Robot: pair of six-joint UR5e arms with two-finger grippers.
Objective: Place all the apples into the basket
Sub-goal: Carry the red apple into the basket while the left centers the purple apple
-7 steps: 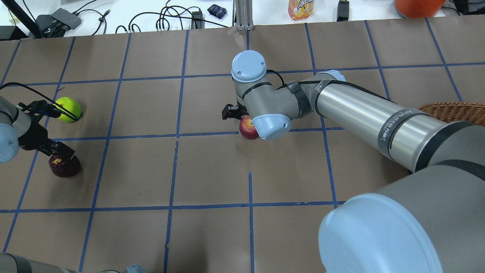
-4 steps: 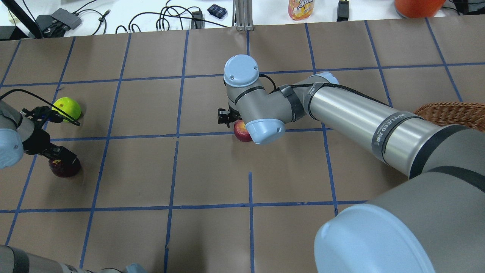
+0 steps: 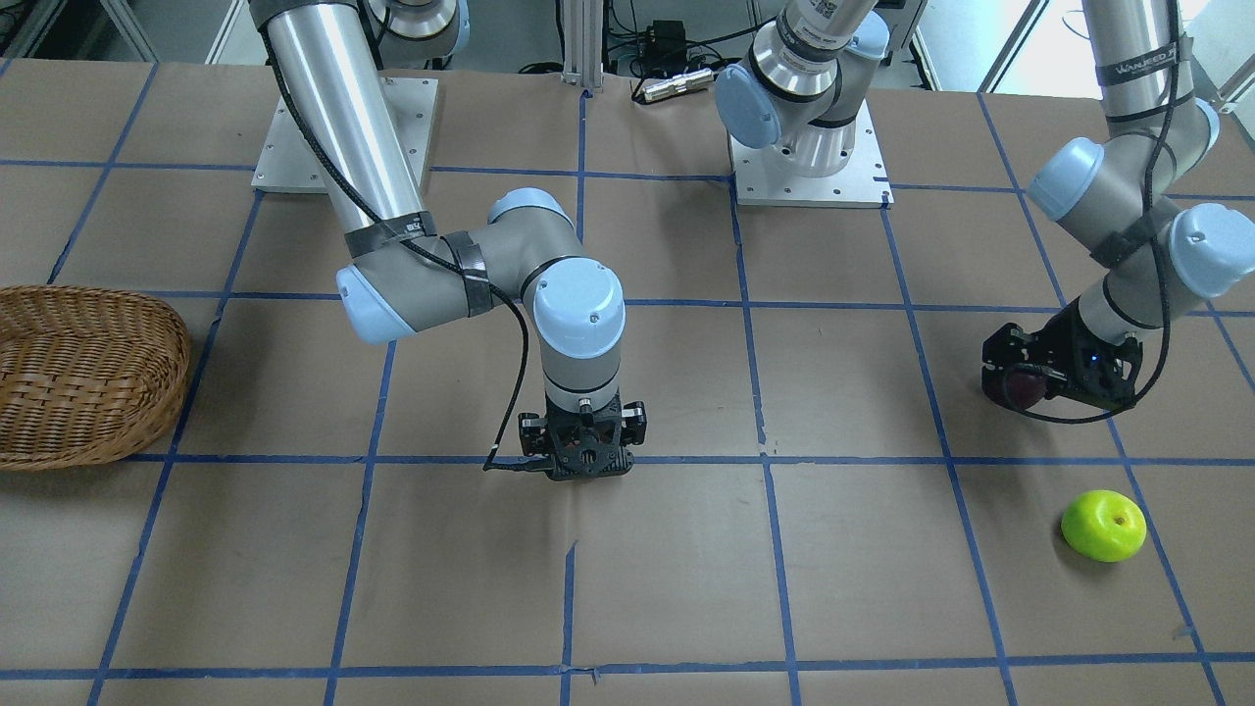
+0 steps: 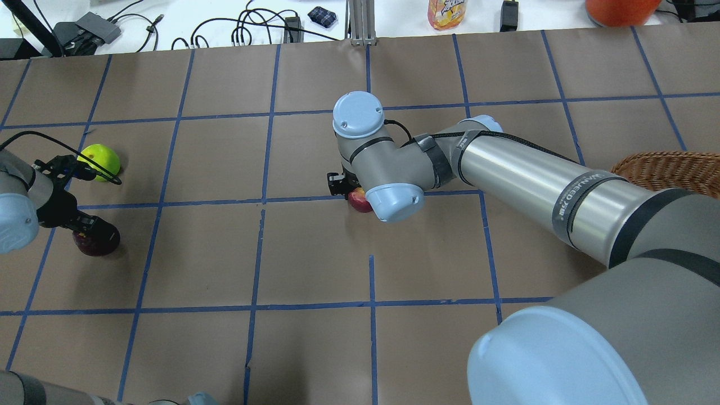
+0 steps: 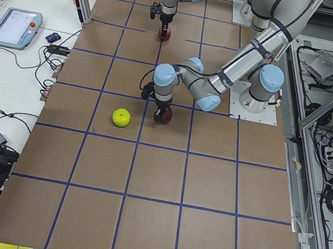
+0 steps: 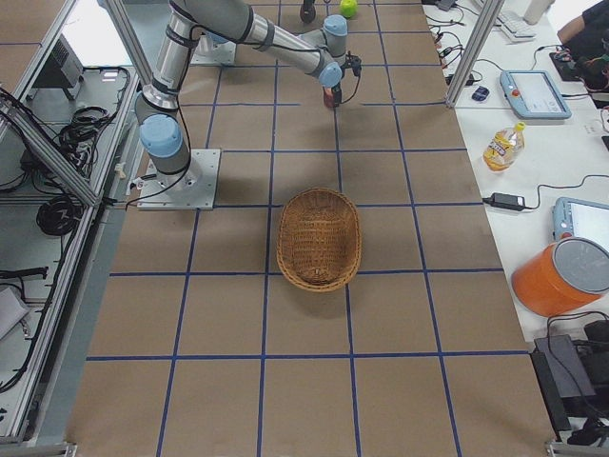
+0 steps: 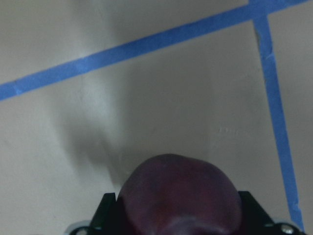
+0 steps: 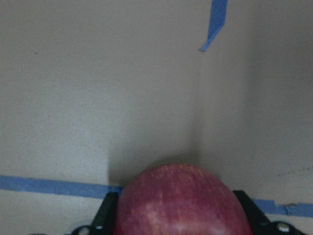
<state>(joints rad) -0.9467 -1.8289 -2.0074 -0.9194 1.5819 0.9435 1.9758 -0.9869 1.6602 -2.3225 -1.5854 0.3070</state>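
My right gripper (image 4: 344, 188) is low at the table's middle, its fingers (image 8: 108, 211) closing around the red apple (image 8: 182, 201), which also shows in the overhead view (image 4: 356, 201). My left gripper (image 3: 1051, 378) is shut on the dark maroon apple (image 7: 180, 195), low over the table at my left (image 4: 97, 243). The lime green apple (image 4: 101, 161) lies free just beyond my left gripper, and also shows in the front view (image 3: 1103, 526). The wicker basket (image 3: 83, 378) is far off on my right and holds no apple (image 6: 319, 238).
Blue tape lines grid the brown table cover. Cables, a juice bottle (image 4: 447, 12) and an orange container (image 4: 619, 10) stand beyond the far edge. The arm bases (image 3: 804, 167) are bolted at the robot's side.
My right gripper has come down around the red apple, which shifted slightly left with it. My left gripper has sunk onto the dark apple. The green apple and basket have not moved.
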